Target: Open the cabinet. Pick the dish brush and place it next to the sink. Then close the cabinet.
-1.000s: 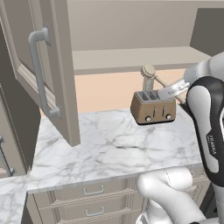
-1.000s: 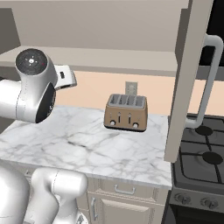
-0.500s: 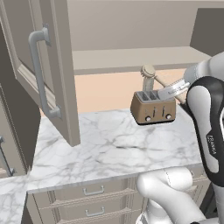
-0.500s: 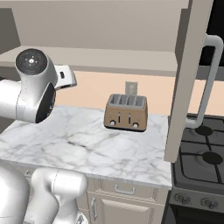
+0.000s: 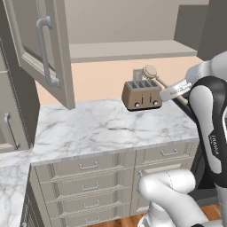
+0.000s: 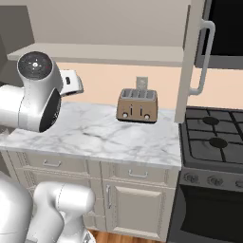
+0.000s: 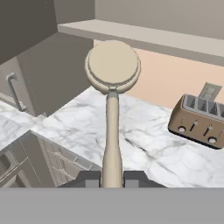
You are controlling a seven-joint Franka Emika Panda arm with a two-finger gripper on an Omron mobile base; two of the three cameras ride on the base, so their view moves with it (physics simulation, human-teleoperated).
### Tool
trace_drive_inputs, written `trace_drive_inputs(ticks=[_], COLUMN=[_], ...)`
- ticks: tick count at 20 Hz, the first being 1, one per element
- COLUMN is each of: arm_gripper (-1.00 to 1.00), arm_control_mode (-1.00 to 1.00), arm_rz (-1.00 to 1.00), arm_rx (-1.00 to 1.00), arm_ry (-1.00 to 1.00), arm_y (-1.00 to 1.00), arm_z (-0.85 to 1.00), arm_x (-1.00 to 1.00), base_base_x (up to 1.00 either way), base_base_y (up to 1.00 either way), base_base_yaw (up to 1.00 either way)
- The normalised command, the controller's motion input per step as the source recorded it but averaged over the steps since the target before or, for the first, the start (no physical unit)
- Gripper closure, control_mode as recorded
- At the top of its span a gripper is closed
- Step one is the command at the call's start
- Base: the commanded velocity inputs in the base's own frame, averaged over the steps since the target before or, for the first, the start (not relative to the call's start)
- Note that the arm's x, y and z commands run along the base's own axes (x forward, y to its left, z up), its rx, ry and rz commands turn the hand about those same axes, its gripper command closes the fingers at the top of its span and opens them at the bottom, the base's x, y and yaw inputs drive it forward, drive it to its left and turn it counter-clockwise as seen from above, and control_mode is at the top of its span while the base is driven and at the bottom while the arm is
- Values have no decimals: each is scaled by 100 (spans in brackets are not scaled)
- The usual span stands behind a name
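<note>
My gripper point(image 7: 112, 178) is shut on the thin light handle of the dish brush point(image 7: 113, 65), whose round pale beige head points away from the hand. In the left base view the dish brush point(image 5: 150, 72) hangs in the air just above the toaster, with the gripper point(image 5: 170, 91) at the lower end of its handle. The cabinet stands open: its left door point(image 5: 42, 48) swings out over the counter's left end and its right door point(image 6: 194, 57) juts out beside the stove. The cabinet's shelf point(image 5: 128, 48) is bare.
A brown four-slot toaster point(image 5: 142, 95) point(image 6: 137, 105) point(image 7: 199, 122) stands at the back of the marble counter point(image 5: 102, 128). A black stove point(image 6: 213, 135) adjoins the counter on the right. Drawer units point(image 5: 88, 181) run below the counter.
The whole picture has shifted: counter and toaster sit higher and a little smaller, with more drawers showing, so the base has moved back. The brush stays held in the same spot in view.
</note>
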Motion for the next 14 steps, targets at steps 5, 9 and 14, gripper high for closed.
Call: trace_drive_inputs(ticks=[5,9,14], arm_gripper=[100,100,100], arm_control_mode=[100,100,100], arm_rz=[0,0,0], arm_rx=[0,0,0], arm_ry=[0,0,0], arm_y=[0,0,0], arm_z=[0,0,0], arm_x=[0,0,0], base_base_x=[-100,-67,-34], base_base_y=[0,0,0], base_base_yaw=[-5,-5,-22])
